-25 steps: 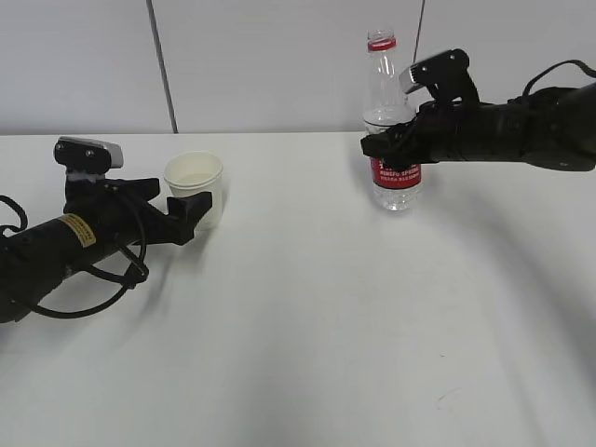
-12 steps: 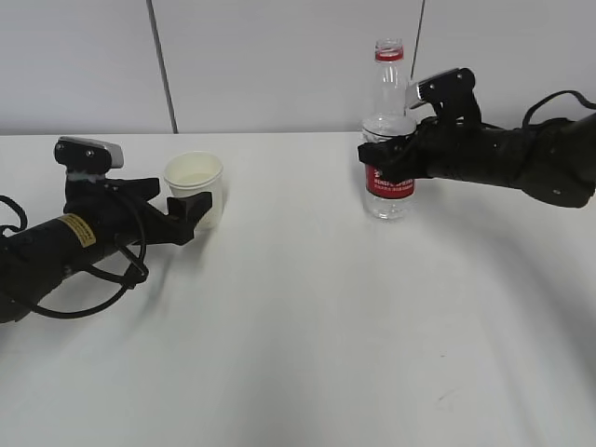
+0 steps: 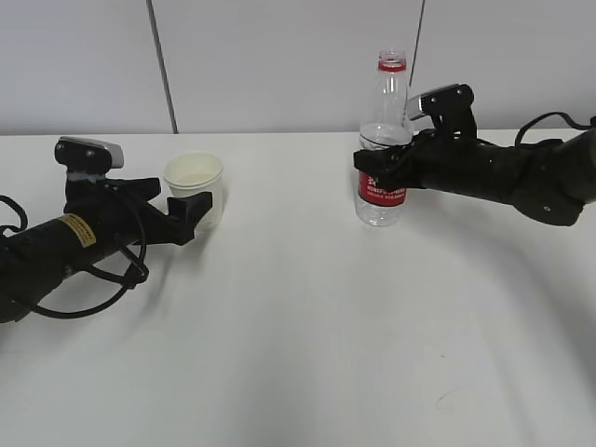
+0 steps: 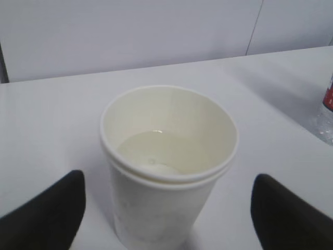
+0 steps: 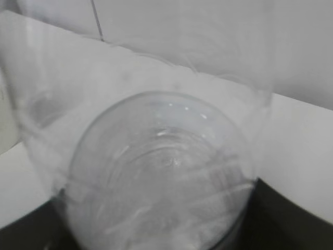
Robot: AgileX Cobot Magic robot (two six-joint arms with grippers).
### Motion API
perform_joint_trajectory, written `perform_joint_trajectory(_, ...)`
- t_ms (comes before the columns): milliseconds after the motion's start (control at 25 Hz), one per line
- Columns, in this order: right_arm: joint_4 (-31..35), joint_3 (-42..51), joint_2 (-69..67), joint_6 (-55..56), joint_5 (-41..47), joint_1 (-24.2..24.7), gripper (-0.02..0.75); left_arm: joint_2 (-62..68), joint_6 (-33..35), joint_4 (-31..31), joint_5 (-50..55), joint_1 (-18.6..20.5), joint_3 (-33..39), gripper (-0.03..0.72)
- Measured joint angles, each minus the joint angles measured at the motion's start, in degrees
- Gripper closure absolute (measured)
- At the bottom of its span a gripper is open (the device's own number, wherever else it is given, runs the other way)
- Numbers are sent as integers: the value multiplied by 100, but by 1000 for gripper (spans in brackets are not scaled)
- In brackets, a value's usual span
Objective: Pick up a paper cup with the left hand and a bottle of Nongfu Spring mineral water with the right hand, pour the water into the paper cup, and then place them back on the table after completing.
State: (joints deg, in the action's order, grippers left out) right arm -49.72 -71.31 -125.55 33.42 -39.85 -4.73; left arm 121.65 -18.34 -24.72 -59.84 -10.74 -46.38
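Observation:
A white paper cup [image 3: 194,177] stands on the white table [image 3: 307,326] with some clear liquid in it [image 4: 156,151]. My left gripper [image 3: 198,209] is open around the cup, its fingers [image 4: 49,219] apart from the walls on both sides. My right gripper [image 3: 377,169] is shut on the Nongfu Spring bottle [image 3: 386,102] at its red label and holds it upright, uncapped, base at or just above the table. Water [image 3: 377,212] fills its lower part. The right wrist view shows the bottle [image 5: 156,172] close up.
A grey wall with a dark vertical seam [image 3: 161,65] stands behind the table's far edge. The bottle's edge shows at the right of the left wrist view [image 4: 328,112]. White tabletop lies between the cup and the bottle.
My right gripper has carried the bottle to the left and downward, closer to the table. The left gripper and the cup have not moved.

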Motion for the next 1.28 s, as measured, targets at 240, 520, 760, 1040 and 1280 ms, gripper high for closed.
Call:
perform_joint_trajectory(240, 12, 0, -23, -13, -54, 10, 283, 0, 0, 0, -2, 0, 0, 99)
perform_joint_trajectory(520, 12, 0, -23, -13, -54, 10, 283, 0, 0, 0, -7, 0, 0, 99)
perform_joint_trajectory(760, 12, 0, -23, -13, -54, 10, 283, 0, 0, 0, -7, 0, 0, 99)
perform_joint_trajectory(1040, 12, 0, -23, -13, -54, 10, 206, 0, 0, 0, -7, 0, 0, 99)
perform_joint_trajectory(1280, 12, 0, -23, -13, -54, 10, 151, 0, 0, 0, -7, 0, 0, 99)
